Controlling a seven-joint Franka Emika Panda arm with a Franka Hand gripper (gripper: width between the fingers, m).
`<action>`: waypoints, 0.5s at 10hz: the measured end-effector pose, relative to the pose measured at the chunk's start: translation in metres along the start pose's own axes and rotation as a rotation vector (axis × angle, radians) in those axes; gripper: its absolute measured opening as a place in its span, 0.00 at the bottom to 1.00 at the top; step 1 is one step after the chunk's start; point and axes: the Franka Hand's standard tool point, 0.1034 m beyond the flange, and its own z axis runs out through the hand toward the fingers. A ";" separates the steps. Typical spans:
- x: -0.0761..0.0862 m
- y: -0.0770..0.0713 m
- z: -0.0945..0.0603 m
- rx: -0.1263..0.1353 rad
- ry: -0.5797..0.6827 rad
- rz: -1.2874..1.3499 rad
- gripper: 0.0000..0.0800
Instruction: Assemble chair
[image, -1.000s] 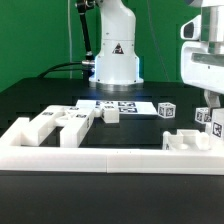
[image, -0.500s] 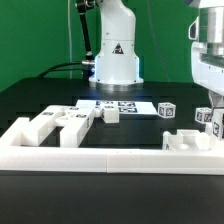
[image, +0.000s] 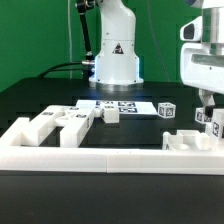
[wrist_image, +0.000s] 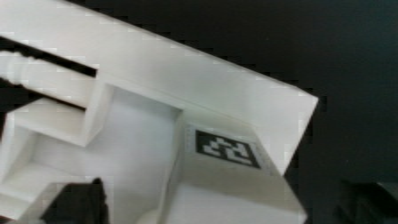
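Observation:
In the exterior view, white chair pieces lie on the black table. A cluster of blocky parts (image: 55, 124) is on the exterior view's left, with a small block (image: 111, 115) beside it. A tagged piece (image: 207, 118) sits on the right and a larger one (image: 190, 141) lies in front of it. My gripper (image: 206, 103) hangs just over that right tagged piece and is open. In the wrist view a white tagged chair piece (wrist_image: 196, 110) fills the frame close below my gripper (wrist_image: 214, 205). One dark fingertip (wrist_image: 75, 200) shows well to one side of it.
A long low white border rail (image: 100, 160) runs along the table's front. The marker board (image: 120, 104) lies before the robot's white base (image: 117, 60). A small tagged cube (image: 167, 110) stands right of the board. A green backdrop closes the rear.
The jaws have gone from half open to wide open. The hand turned a little and came back, still over the right tagged piece. The right tagged piece has turned; the other pieces on the table have not moved.

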 end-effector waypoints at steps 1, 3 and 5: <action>-0.001 0.000 0.000 -0.001 0.000 -0.101 0.81; 0.000 -0.001 -0.001 0.001 0.001 -0.314 0.81; -0.002 -0.002 -0.001 -0.007 0.010 -0.493 0.81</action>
